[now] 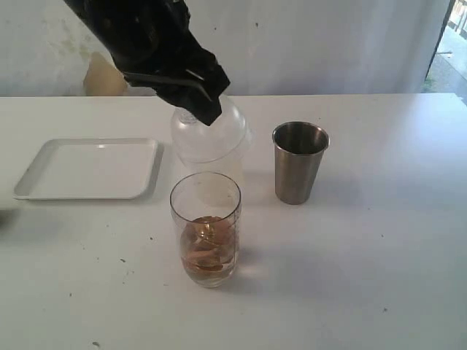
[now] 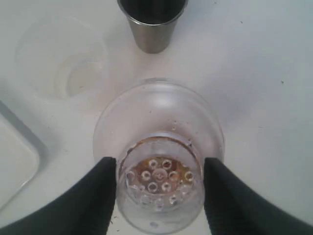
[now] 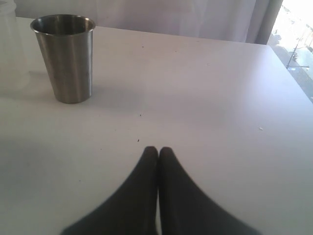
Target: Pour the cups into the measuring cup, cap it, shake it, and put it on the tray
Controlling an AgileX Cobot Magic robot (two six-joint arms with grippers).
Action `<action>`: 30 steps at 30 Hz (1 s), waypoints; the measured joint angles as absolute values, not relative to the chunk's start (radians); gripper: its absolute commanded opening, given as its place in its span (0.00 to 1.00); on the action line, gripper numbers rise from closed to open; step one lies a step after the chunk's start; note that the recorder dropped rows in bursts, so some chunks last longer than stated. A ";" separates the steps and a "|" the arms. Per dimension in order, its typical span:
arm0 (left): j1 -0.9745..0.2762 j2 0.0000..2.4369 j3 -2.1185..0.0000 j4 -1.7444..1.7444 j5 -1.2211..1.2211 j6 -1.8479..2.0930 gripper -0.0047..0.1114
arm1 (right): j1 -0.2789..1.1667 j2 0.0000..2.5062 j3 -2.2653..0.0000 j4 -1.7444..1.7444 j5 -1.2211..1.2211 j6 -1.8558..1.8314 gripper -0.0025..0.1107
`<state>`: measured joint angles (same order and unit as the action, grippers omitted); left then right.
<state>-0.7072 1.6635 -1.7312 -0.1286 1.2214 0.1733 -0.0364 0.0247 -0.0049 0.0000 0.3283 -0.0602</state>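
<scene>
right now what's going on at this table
The left gripper has its jaws closed on a clear domed lid, held up near the measuring cup but not on it. That cup is uncapped and holds brown liquid. The steel tumbler stands upright to its right, and the tray lies to its left. The right gripper hovers over the table, jaws shut, holding nothing.

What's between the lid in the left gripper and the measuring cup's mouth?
Nothing visible. The left gripper grips the clear lid by its neck; the measuring cup stands just in front of it, mouth open. The steel cup and the tray sit off to either side.
</scene>
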 measured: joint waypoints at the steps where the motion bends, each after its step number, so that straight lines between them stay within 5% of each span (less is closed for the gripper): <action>1: -0.707 1.664 -1.731 -0.129 1.221 0.167 0.04 | -0.036 0.025 -0.005 0.000 0.328 -0.060 0.02; 21: -0.708 1.580 -1.583 0.106 1.221 0.135 0.04 | -0.036 0.025 -0.005 0.000 0.328 -0.060 0.02; 30: -0.697 1.575 -1.524 0.476 1.227 0.149 0.04 | -0.036 0.025 -0.005 0.000 0.328 -0.060 0.02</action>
